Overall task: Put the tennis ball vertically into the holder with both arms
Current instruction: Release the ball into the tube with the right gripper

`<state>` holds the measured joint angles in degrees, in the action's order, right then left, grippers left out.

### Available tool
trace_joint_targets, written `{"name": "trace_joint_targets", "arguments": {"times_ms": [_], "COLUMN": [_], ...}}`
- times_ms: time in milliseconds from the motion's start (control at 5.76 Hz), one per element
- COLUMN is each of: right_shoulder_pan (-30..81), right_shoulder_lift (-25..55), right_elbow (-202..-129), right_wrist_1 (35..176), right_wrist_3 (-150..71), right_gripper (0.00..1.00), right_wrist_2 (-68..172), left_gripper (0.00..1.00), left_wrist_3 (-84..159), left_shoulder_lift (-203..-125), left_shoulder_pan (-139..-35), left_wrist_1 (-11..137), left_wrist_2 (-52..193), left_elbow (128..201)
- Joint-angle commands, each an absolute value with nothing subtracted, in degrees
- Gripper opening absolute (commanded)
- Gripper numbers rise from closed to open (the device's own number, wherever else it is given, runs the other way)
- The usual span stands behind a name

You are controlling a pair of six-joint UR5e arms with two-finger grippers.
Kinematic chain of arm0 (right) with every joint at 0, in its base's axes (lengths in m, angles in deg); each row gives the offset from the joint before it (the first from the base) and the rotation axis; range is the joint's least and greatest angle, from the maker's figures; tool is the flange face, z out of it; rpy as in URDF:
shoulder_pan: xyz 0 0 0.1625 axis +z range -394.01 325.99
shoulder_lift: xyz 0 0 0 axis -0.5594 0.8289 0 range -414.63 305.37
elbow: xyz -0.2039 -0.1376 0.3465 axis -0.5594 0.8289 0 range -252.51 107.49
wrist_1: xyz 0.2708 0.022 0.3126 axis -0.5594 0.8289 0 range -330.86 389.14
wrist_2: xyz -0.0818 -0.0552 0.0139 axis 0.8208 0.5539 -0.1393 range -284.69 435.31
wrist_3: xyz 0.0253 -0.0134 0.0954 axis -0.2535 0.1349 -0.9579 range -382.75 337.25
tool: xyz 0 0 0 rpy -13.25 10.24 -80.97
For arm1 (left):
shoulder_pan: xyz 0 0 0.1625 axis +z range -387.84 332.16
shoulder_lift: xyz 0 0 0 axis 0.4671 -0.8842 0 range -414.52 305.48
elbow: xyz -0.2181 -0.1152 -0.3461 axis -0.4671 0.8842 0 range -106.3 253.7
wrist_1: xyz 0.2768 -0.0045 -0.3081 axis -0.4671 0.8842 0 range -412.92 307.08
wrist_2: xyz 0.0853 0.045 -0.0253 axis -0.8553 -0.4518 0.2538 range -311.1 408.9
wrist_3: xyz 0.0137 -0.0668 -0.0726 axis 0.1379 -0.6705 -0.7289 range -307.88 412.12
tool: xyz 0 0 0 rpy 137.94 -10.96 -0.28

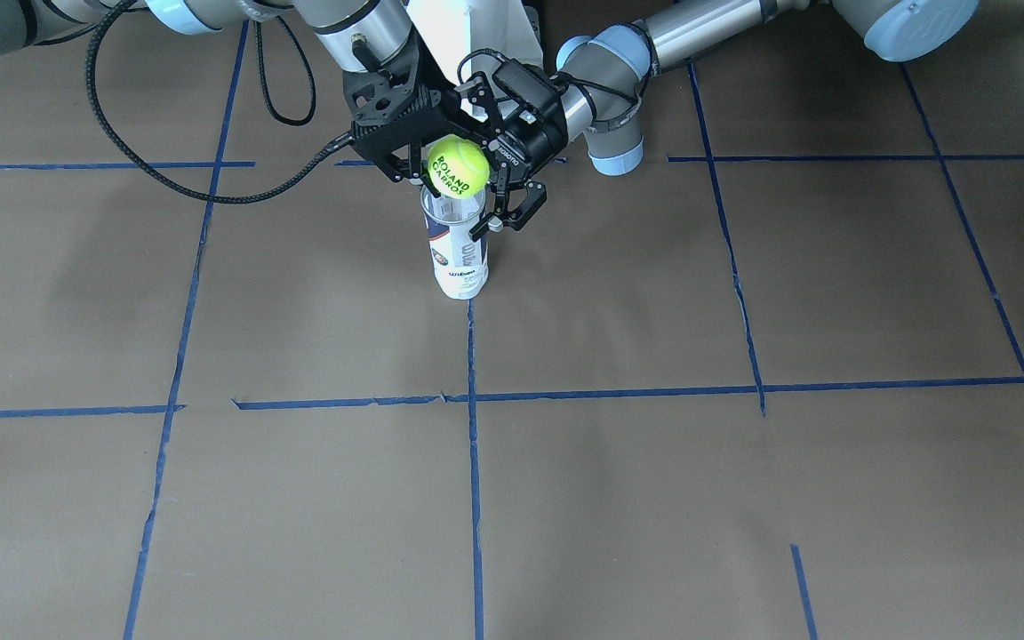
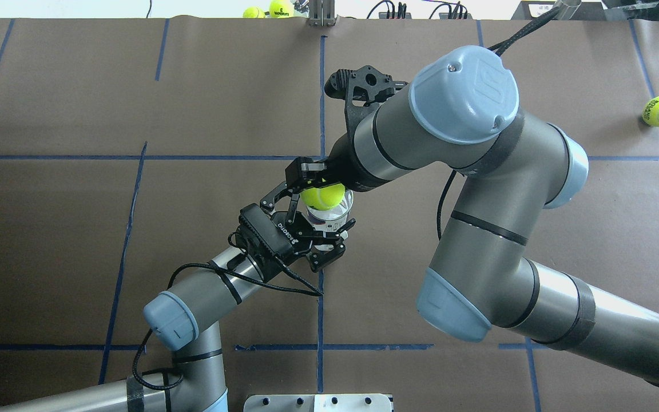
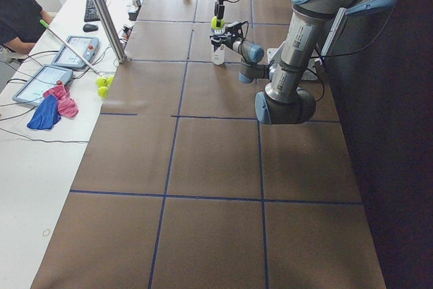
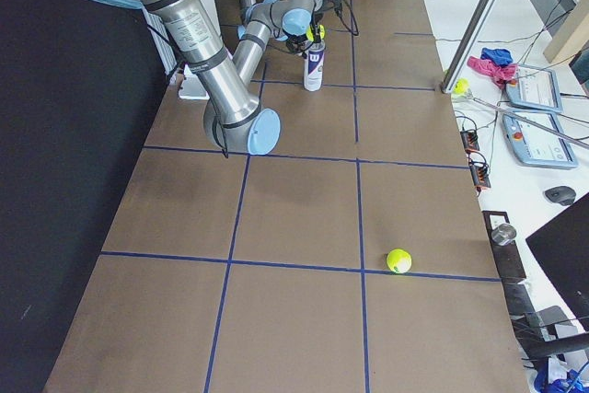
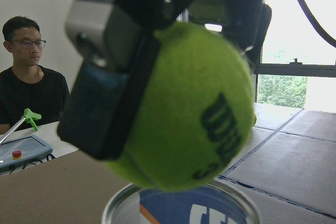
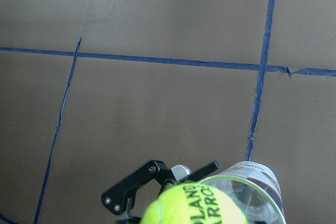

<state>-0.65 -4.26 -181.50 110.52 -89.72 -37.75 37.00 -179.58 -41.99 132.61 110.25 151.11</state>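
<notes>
My right gripper (image 2: 319,191) is opening around the tennis ball (image 1: 458,166), fingers (image 5: 100,114) letting it go. The ball is just above the holder's (image 1: 456,249) open silver rim, a little off centre toward the far side of the holder in the overhead view. Holder stands upright on the brown table (image 1: 654,444). My left gripper (image 2: 324,243) wraps the holder near its top, fingers on either side of the clear wall; wide open, not clenched on it.

Step in hand, I judge: release the ball into the mouth. To do it well: centre the ball over the rim first, since ball is about as wide as the tube; let it drop straight down; keep the left fingers around the holder so the holder doesn't tip; draw the fingers away only once the ball sits inside the rim. Risk: ball catches the rim edge and rolls off.
</notes>
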Motion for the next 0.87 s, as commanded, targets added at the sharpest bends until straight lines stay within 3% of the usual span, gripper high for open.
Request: {"name": "trace_joint_targets", "arguments": {"times_ms": [0,347,695], "right_shoulder_pan": [-0.79,-0.70,7.50], "right_shoulder_lift": [-4.26,-4.35,-0.52], "right_elbow": [-181.59,-181.94,-182.91], "right_wrist_1": [110.52,110.61,113.05], "right_wrist_3": [-89.73,-89.81,-88.51], "right_gripper": [0.99,0.99,0.99], "right_wrist_2": [-37.81,-37.90,-41.04], "left_gripper": [0.97,0.97,0.97], "left_wrist_3": [37.00,36.91,36.91], "left_shoulder_lift": [-179.41,-179.32,-179.41], "left_shoulder_pan": [-41.91,-41.91,-41.91], "left_wrist_1": [132.88,132.88,132.88], "left_wrist_2": [110.16,110.16,110.16], "left_elbow": [151.13,151.13,151.13]}}
